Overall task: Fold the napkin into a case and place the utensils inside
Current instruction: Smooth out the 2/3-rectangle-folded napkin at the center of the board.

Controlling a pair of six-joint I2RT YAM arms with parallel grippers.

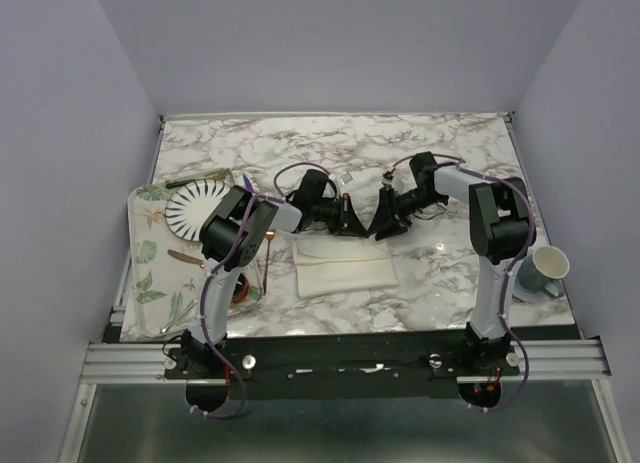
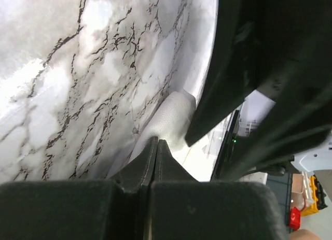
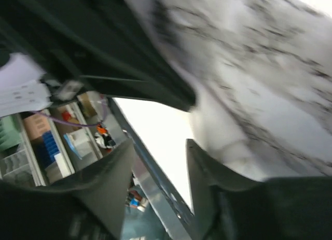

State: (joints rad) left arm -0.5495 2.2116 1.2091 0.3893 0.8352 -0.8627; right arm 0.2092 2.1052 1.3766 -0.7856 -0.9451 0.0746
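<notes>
Top external view: at the left edge of the worktop (image 1: pixel 300 143) lies a leaf-print tray (image 1: pixel 150 273) carrying a striped plate (image 1: pixel 195 205). The left fingers (image 2: pixel 153 159), pressed shut with nothing visible between them, are at the far edge of the folded napkin (image 1: pixel 343 265) mid-worktop. Just right of them the right fingers (image 3: pixel 205 183) stand partly apart and empty, and a mug (image 1: pixel 545 268) sits far right.

1. I see the napkin (image 1: pixel 343 266) central on the desk (image 1: pixel 420 153), the left tool (image 1: pixel 352 223) and right tool (image 1: pixel 382 228) just behind it.
2. The tray (image 1: pixel 148 278) lies at my left, the plate (image 1: pixel 195 205) on its far end.
3. The mug (image 1: pixel 545 268) stands far right.
</notes>
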